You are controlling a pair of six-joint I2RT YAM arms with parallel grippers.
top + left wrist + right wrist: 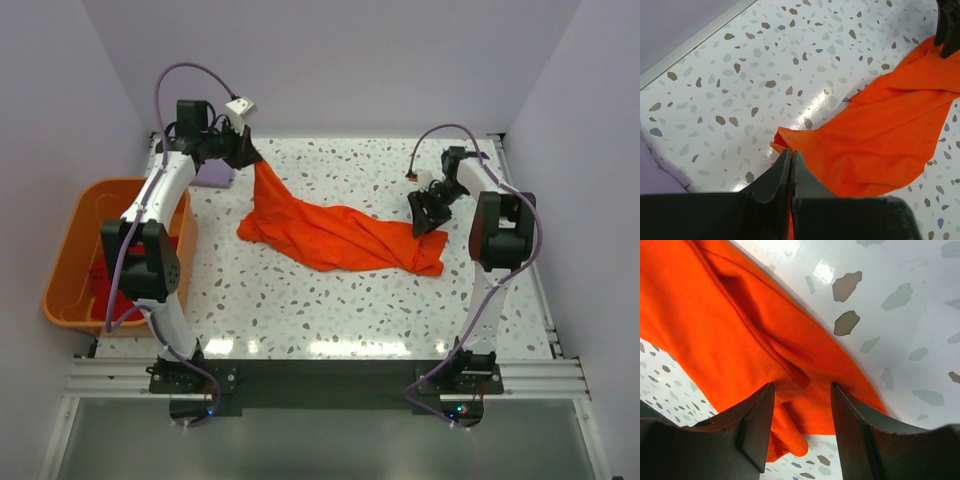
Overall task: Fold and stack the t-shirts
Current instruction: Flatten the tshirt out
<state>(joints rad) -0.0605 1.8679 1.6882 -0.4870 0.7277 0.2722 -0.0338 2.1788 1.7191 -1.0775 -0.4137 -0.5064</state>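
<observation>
Saw a big orange plastic tub (72,240) sitting at the left side of a white table top with grey and brown specks (330,300).

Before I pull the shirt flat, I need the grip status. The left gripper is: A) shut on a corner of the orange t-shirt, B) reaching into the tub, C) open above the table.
A: in the left wrist view the left gripper has its fingertips pressed together, with the edge of the orange t-shirt pinched between them.
</observation>
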